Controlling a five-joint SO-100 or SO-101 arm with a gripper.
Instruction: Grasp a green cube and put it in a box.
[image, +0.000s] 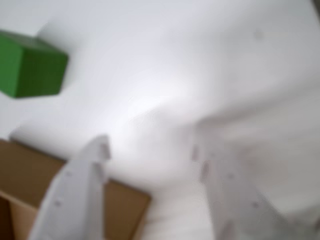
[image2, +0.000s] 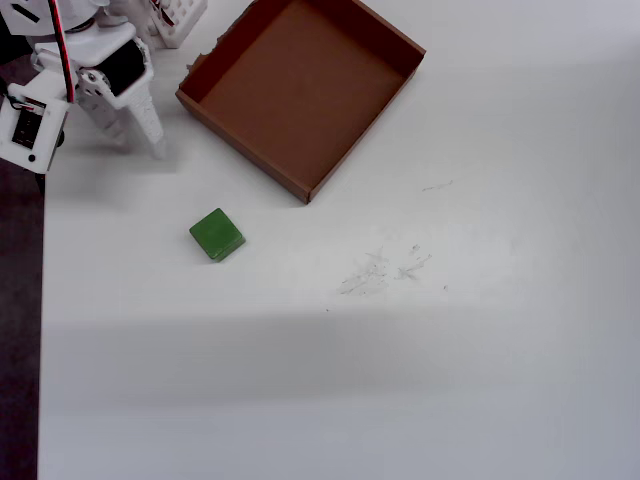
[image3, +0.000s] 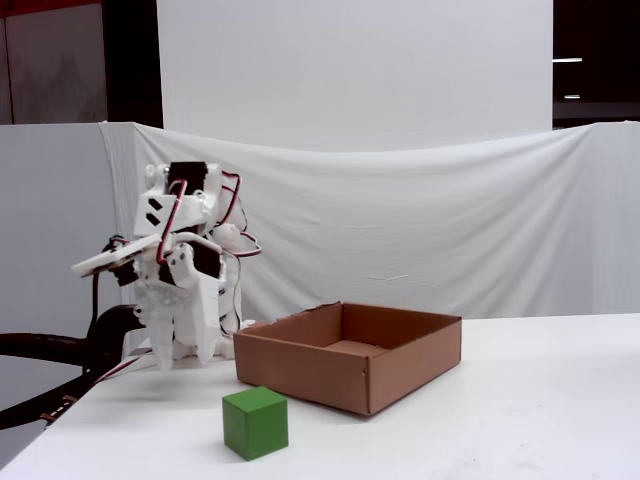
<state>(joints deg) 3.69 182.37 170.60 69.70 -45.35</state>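
Bright, even light throughout; the wrist view is blurred and overexposed.

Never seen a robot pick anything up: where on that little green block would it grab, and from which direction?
Probably from above, pinching two opposite side faces of the green cube. It sits flat and alone on the table, turned diagonally in the overhead view, so the gripper should rotate to match.

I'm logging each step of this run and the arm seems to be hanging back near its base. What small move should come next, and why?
Probably swing the gripper out over the green cube and begin lowering. The overhead view shows the cube alone on the table, clear of the box, and the gripper apart from it near the box's corner. The wrist view shows its fingers spread and holding nothing.
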